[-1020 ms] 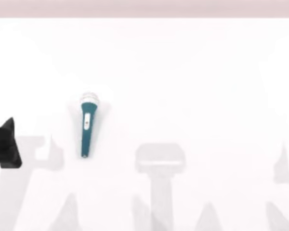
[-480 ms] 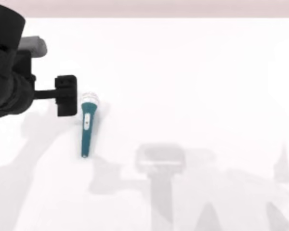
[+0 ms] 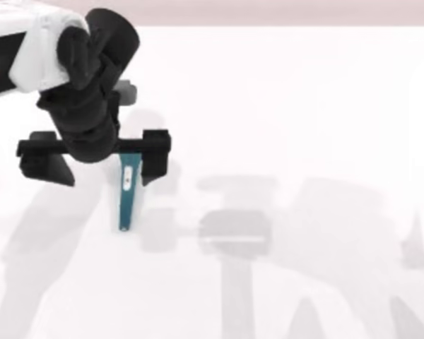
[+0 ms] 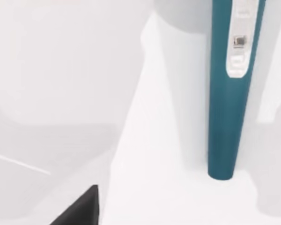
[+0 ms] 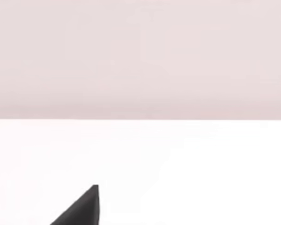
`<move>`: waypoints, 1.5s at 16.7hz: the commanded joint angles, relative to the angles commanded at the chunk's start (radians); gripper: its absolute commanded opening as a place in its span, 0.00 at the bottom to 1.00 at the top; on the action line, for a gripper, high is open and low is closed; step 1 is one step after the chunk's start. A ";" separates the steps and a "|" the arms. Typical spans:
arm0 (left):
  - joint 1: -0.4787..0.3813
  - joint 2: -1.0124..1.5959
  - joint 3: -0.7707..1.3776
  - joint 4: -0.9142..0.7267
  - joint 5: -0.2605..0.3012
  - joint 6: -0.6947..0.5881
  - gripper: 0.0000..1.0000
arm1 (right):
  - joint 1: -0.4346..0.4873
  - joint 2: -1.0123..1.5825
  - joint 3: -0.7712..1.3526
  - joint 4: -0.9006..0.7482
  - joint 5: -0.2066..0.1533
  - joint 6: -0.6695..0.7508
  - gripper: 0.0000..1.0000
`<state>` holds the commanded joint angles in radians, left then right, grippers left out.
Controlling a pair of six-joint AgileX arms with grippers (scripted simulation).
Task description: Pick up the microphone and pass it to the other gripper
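The microphone lies on the white table left of centre, its teal handle pointing toward the near edge. My left gripper hovers over its upper part and stands wide open. One finger is just right of the handle and the other far to its left. The wrist and finger bar hide the mesh head. In the left wrist view the teal handle with its white switch runs down the table, and only one black fingertip shows. My right gripper, the other gripper, is out of the top view.
The right wrist view shows one black fingertip over bare white table, with a pinkish wall beyond. Grey arm shadows fall across the middle and near part of the table.
My left arm has swung in from the table's left edge to above the microphone. Its open fingers now straddle the handle's upper end and cover the head.
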<state>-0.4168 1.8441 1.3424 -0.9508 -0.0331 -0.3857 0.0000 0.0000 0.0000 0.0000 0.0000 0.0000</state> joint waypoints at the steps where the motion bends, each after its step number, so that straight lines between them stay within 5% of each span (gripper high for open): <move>1: -0.004 0.019 0.012 -0.013 -0.001 -0.004 1.00 | 0.000 0.000 0.000 0.000 0.000 0.000 1.00; 8: -0.001 0.035 0.006 -0.001 -0.001 -0.003 1.00 | 0.000 0.000 0.000 0.000 0.000 0.000 1.00; 16: 0.005 0.202 -0.126 0.305 0.000 0.007 1.00 | 0.000 0.000 0.000 0.000 0.000 0.000 1.00; 21: 0.005 0.221 -0.139 0.333 0.001 0.008 1.00 | 0.000 0.000 0.000 0.000 0.000 0.000 1.00; 25: 0.005 0.221 -0.139 0.333 0.001 0.008 0.70 | 0.000 0.000 0.000 0.000 0.000 0.000 1.00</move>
<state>-0.4114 2.0655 1.2030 -0.6182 -0.0326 -0.3776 0.0000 0.0000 0.0000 0.0000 0.0000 0.0000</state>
